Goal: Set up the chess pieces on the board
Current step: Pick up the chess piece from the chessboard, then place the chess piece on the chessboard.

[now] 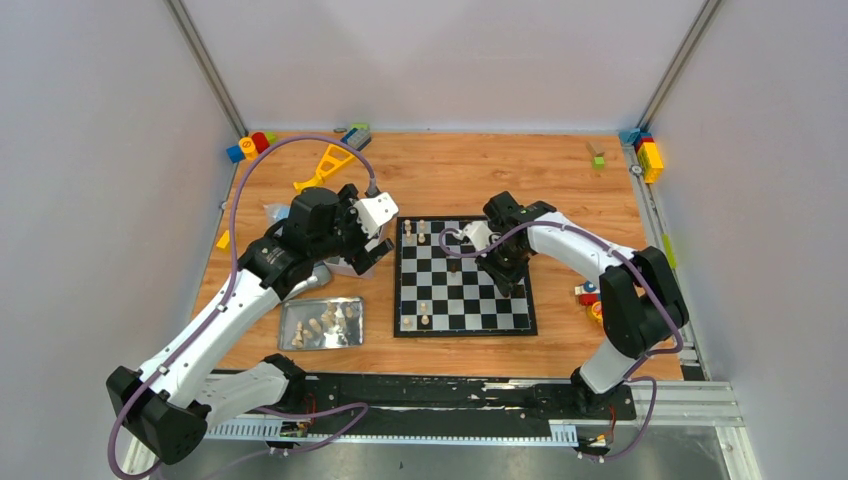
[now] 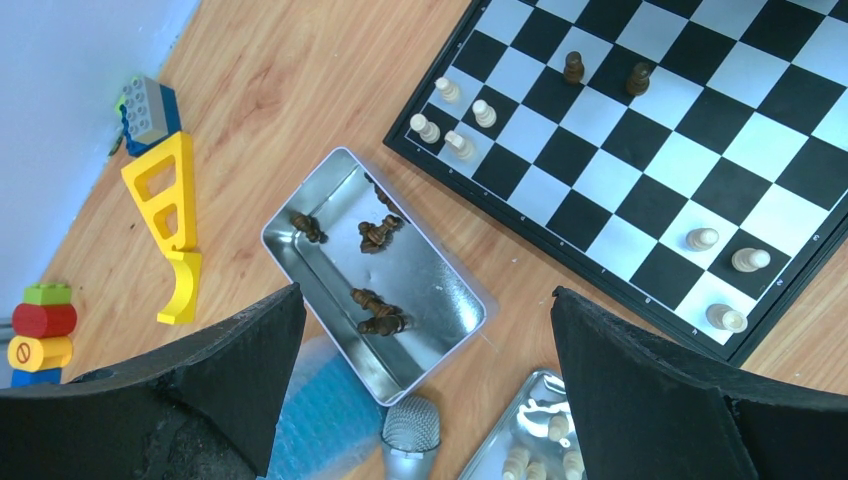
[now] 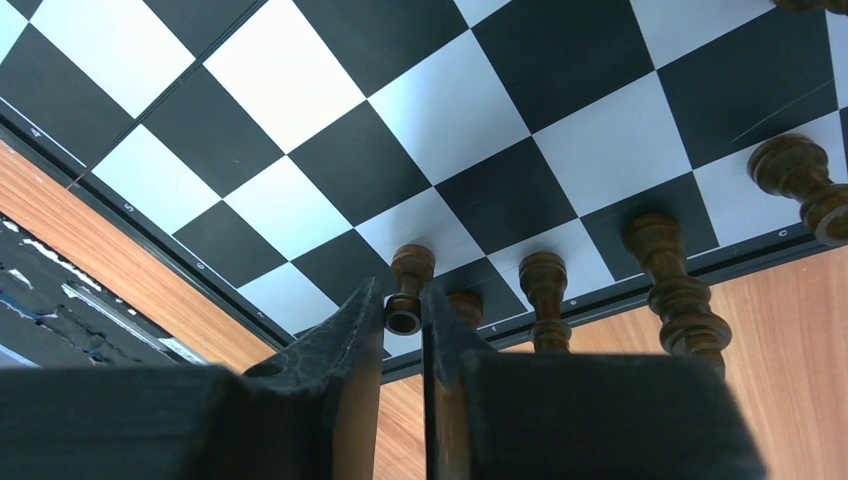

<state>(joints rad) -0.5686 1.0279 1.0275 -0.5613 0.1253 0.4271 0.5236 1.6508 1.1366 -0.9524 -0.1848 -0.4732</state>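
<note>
Right wrist: right pincer (image 3: 402, 297) is nearly pressed together and pinches a dark pawn (image 3: 410, 262) by its near end. The pawn sits directly between the fingertips, over the edge rows of the board (image 3: 300, 130). Can't tell if the pawn rests on its square or hangs clear. Other dark pieces (image 3: 545, 290) stand in line along the same edge, just beside the pawn; one is half hidden behind a finger.

Top external: the board lies flat mid-bench (image 1: 450, 170). The right pincer is over the board's right side. The left pincer is off the board, just beside its left edge.

Left wrist: left pincer (image 2: 425, 300) is spread wide and grips nothing. It hovers above a metal tray (image 2: 425, 265) with dark pieces lying loose inside. The board is just beside that tray and apart from the pincer. Cream pieces (image 2: 455, 120) show as four clustered at one board corner and three near another. Two dark ones stand upright farther in. A second tray (image 2: 530, 400) at the frame's lower edge holds more cream pieces.
</note>
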